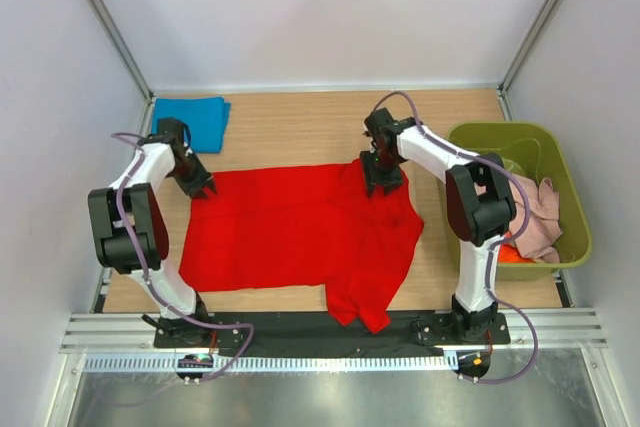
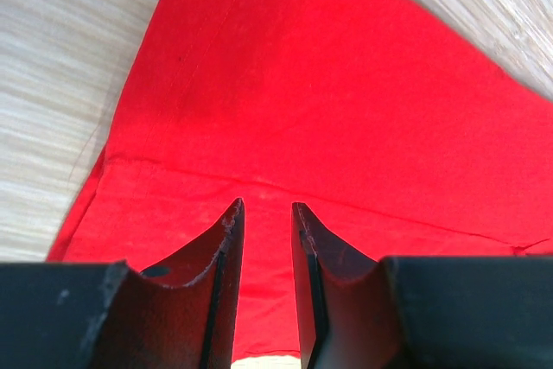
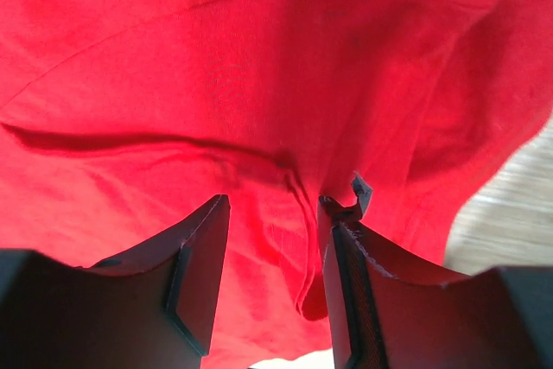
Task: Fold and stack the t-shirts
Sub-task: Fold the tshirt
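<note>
- Sitting at the red t-shirt's far edge on the tabletop, left gripper is nearly closed; hold unclear.
- Right gripper straddles a raised fold, half open.

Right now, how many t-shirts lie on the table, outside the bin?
2: the red t-shirt spread in the middle, the blue t-shirt folded at the far left corner. Others may be hidden in the bin.

Red tee lying spread flat mid-table, one sleeve trailing twd near edge. L gripper sitting at its far-left corner, R gripper sitting on its far edge twd right side. Blue tee lying folded in far-left corner, apart from red tee. Green bin standing at right, holding pink tee & orange tee.
</note>
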Controlling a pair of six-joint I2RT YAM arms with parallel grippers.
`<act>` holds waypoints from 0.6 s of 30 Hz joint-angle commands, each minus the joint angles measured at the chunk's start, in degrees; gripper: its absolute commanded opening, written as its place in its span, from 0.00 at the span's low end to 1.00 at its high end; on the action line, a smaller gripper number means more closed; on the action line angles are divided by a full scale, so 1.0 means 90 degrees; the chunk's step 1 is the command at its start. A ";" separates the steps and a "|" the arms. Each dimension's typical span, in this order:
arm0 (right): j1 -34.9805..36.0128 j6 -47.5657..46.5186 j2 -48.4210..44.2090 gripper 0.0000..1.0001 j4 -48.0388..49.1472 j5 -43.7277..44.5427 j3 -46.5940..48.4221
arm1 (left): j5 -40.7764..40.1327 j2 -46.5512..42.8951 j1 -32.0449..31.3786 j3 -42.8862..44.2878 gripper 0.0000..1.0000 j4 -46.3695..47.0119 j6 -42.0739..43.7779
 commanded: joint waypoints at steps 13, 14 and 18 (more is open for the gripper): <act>0.0137 -0.0098 0.0466 0.32 0.0216 0.0085 0.0645 | -0.0084 -0.0482 -0.0028 -0.0143 0.30 -0.0193 0.0198; 0.0128 -0.0088 0.0456 0.27 0.0187 0.0105 0.0645 | -0.0104 -0.0492 -0.0028 -0.0123 0.30 -0.0212 0.0207; 0.0137 -0.0059 0.0330 0.08 0.0119 0.0202 0.0597 | -0.0133 -0.0462 -0.0028 -0.0094 0.30 -0.0222 0.0237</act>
